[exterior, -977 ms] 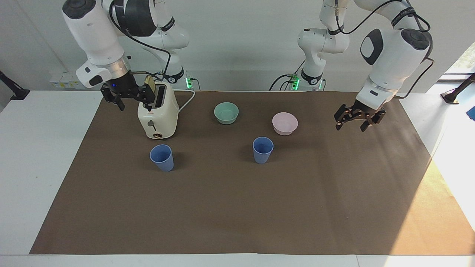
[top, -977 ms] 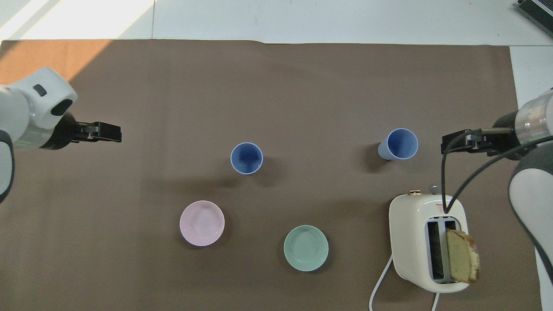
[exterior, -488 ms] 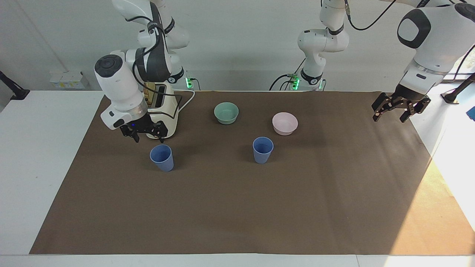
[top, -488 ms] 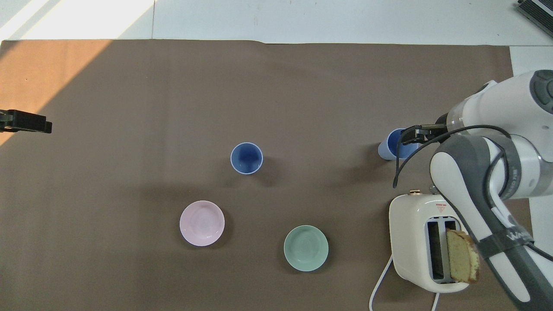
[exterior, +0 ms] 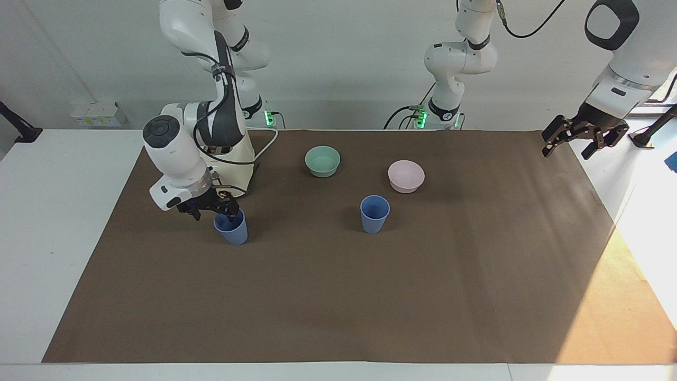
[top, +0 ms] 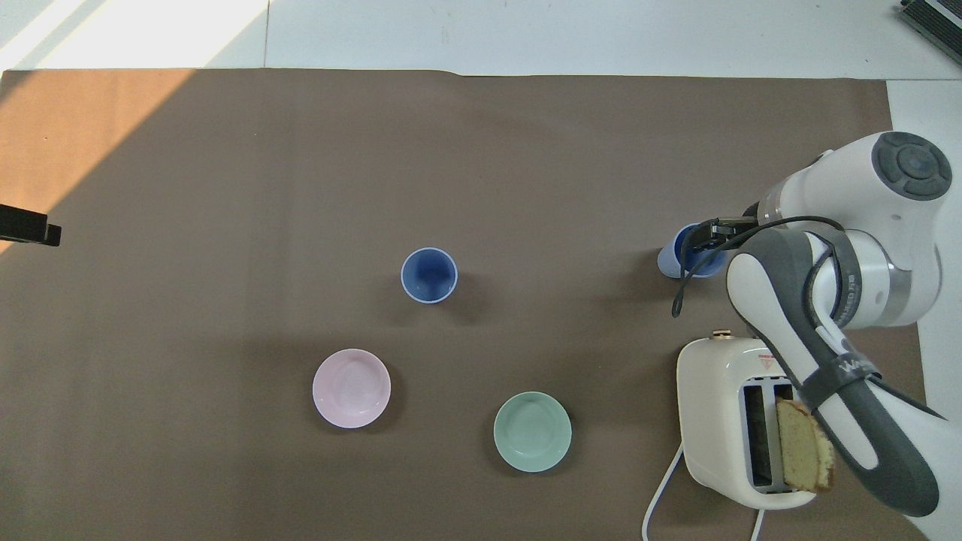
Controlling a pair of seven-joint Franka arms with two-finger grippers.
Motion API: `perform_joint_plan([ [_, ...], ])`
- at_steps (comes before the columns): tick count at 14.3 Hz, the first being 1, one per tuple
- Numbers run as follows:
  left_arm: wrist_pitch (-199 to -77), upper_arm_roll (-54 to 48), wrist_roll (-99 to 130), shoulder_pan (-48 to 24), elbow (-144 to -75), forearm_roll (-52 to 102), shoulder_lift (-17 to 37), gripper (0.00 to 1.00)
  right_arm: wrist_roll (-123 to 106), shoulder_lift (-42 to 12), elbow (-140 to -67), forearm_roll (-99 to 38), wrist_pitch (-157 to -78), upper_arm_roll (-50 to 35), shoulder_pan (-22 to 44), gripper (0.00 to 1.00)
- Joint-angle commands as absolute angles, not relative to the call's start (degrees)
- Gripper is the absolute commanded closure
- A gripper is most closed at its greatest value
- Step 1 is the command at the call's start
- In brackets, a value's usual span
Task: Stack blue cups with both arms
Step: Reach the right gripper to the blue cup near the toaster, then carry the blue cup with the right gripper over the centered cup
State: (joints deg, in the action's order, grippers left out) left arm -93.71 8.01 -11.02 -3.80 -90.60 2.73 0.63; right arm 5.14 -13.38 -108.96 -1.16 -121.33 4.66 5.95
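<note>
Near to far, from the robots' end of the table.

Toaster (exterior: 232, 159) with a slice of bread (top: 804, 443) in one slot, at the right arm's end; cord trailing toward the robots. Teal bowl (exterior: 322, 160) and pink bowl (exterior: 406, 175) toward the middle, both apart from any cup.

Farther out: two blue cups, upright, well apart. First cup (exterior: 231, 226) just in front of the toaster; second cup (exterior: 374, 214) near the table's middle, just farther out than the pink bowl.

Changed over the last second: right gripper (exterior: 207, 208) dropped from beside the toaster top down to the first cup's rim, claw wide, one fingertip seemingly dipping inside the mouth. Not yet clamped. Left gripper (exterior: 582, 136) swung up and away to the edge of the brown mat (exterior: 338, 296), claw wide, holding nothing, waiting.

Meaning: first pick about to start; stacking not begun.

In the way: toaster body close to the right arm's elbow; pink bowl close to the second cup on any approach from the robots' end.
</note>
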Motion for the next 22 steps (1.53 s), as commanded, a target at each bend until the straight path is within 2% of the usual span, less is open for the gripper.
perform_joint_plan([
  [1,-92.73,7.47,-11.34,-3.60,-91.75,1.76,-0.17,0.00,4.66,-13.01,-110.21,-2.11,-122.70,4.22,5.19,0.20],
  [2,-92.72,7.47,-11.34,-3.78,-93.06,1.76,-1.13,0.00,3.61,-13.01,-110.21,-2.11,-122.17,4.22,5.45,0.76],
  [3,-93.25,7.47,-11.42,-3.69,-95.08,1.76,-2.36,0.00,2.99,-12.92,-110.21,-2.11,-121.91,4.22,5.71,1.00],
  [7,-96.24,7.47,-11.07,-3.52,-95.45,1.85,-1.76,0.00,3.25,-13.01,-109.78,-2.02,-121.90,4.13,7.02,1.00],
  [10,-95.10,7.47,-11.16,-3.69,-92.65,1.85,0.17,0.00,6.75,-13.18,-108.20,-2.11,-121.56,4.13,9.75,1.00],
  [11,-95.01,7.47,-11.16,-3.69,-92.55,1.85,0.26,0.00,9.03,-13.01,-106.54,-2.11,-119.81,4.13,11.06,1.00],
  [14,-93.87,7.47,-11.07,-3.78,-93.16,1.85,-0.09,0.00,12.12,-12.74,-96.54,-3.94,-107.26,2.82,11.60,1.00],
  [16,-93.60,7.47,-11.16,-3.78,-93.60,1.85,-0.53,0.00,15.19,-12.74,-91.43,-7.02,-102.50,2.20,11.86,1.00],
  [22,-93.16,7.38,-11.25,-3.78,-93.52,1.76,-0.44,0.00,28.20,-14.41,-84.21,-6.59,-102.04,-0.09,22.31,1.00],
])
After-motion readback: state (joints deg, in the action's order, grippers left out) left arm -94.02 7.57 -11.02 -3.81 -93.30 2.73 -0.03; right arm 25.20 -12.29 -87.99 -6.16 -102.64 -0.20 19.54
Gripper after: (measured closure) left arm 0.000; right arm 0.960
